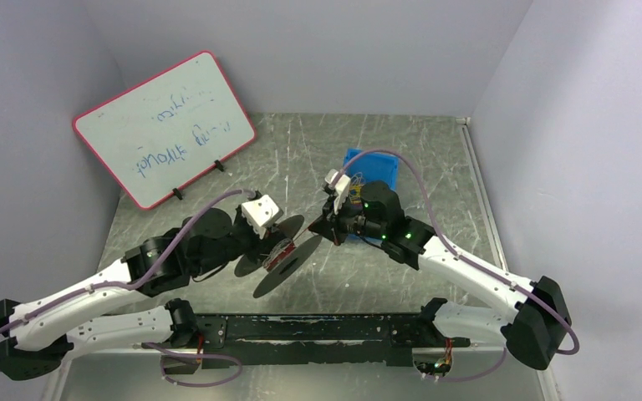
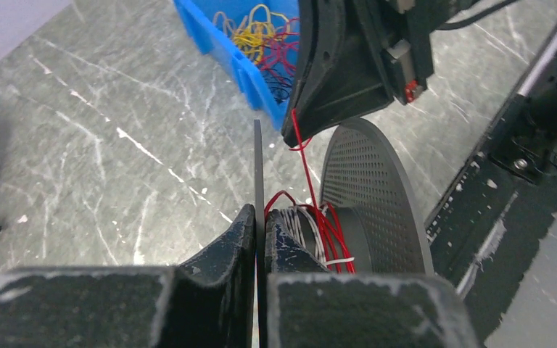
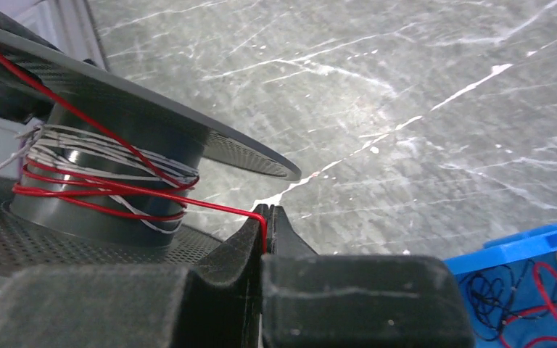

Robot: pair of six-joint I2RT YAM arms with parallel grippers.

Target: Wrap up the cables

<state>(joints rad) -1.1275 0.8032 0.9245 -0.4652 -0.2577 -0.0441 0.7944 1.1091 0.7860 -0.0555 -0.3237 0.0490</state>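
Observation:
A dark grey spool (image 1: 280,255) with perforated flanges is held above the table at centre. My left gripper (image 2: 260,221) is shut on the spool's thin flange (image 2: 258,167); the spool shows in the right wrist view (image 3: 109,181) too. Thin red wire (image 2: 330,235) and white wire are wound on its core. My right gripper (image 3: 267,217) is shut on the red wire (image 3: 217,209), which runs taut from the core to its fingertips. In the top view the right gripper (image 1: 328,224) sits just right of the spool and the left gripper (image 1: 266,244) just left of it.
A blue bin (image 1: 372,171) with a yellow, black and red wire tangle (image 2: 261,32) stands behind the right gripper. A whiteboard (image 1: 163,125) with a red rim leans at the back left. A black rail (image 1: 318,327) runs along the near edge.

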